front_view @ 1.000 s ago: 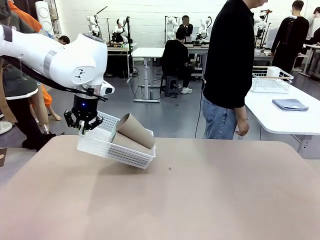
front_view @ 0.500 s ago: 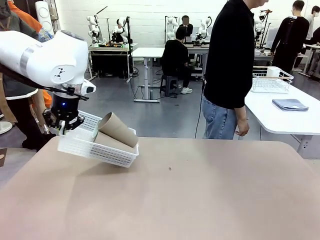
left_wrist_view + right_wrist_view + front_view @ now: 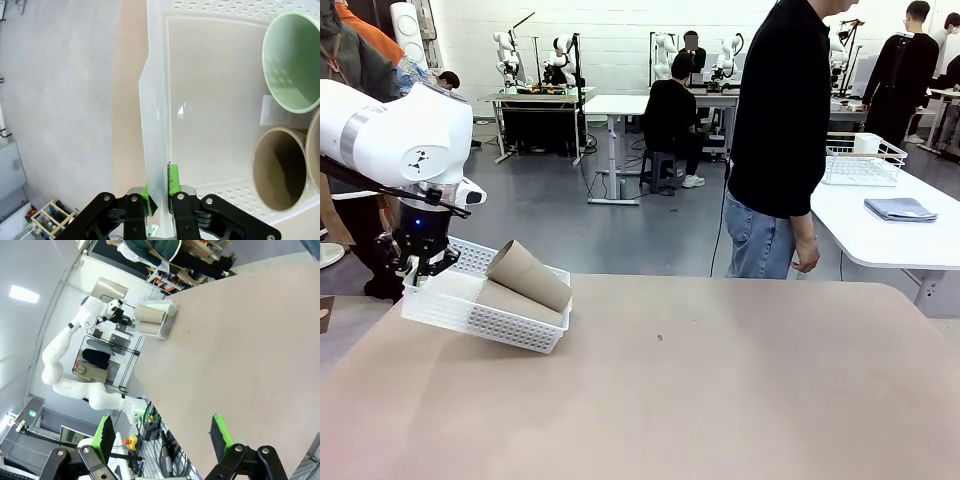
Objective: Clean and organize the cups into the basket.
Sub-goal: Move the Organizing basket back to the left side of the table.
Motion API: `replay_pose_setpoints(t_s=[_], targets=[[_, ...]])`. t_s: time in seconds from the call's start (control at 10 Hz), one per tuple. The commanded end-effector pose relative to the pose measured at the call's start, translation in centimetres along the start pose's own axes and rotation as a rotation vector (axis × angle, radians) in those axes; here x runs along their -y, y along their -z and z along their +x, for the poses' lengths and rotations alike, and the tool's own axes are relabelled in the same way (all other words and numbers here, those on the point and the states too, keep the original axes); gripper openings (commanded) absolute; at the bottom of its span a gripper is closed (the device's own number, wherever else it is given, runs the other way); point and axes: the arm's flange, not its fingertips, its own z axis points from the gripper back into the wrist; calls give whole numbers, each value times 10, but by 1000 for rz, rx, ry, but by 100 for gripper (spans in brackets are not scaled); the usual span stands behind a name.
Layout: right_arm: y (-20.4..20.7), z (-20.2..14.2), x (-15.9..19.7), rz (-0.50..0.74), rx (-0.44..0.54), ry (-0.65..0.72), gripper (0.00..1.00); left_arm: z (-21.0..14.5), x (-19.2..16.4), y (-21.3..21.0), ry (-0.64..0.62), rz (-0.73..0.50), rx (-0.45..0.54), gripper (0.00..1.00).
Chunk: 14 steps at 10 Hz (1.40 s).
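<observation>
1. the basket (image 3: 485, 315) hung tilted over the table's (image 3: 720, 380) far-left corner, its left end raised and its right end low, near or just touching the top; which of the two i could not tell.
2. the cups (image 3: 528, 277) lay on their sides inside it, two tan ones stacked against the lower long wall in the front view; judging by the tilt, they had settled there under their own weight.
3. the left wrist view looked into the open mouths of a mint cup (image 3: 294, 62) and a tan cup (image 3: 280, 167), with a sliver of a third at the right edge, all at the far side of the basket's floor from the gripped rim.
4. the left gripper (image 3: 412, 262) was pinched on the basket's rim (image 3: 152, 125), green pads (image 3: 174, 180) pressed on both sides of the thin wall; a grip on one edge would explain why the basket hung askew.
5. the right gripper (image 3: 162, 432) hovered well apart over bare table, fingers spread wide and holding nothing, probably kept clear of the carry.
6. a person (image 3: 780, 140) stood at the far side, hand (image 3: 807, 255) hanging loose, touching nothing on the table.
</observation>
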Motion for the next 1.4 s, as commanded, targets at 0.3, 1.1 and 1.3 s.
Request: replay_pose_setpoints(t_s=[0.3,1.1,1.3], targets=[[1,1,0,0,-2,-5,100,-4,6,-7,-11,-5,18,6],[1,1,0,0,-2,-5,100,23,-81,39,92,38,176,6],[1,1,0,0,-2,-5,100,24,-78,54,85,37,111,6]])
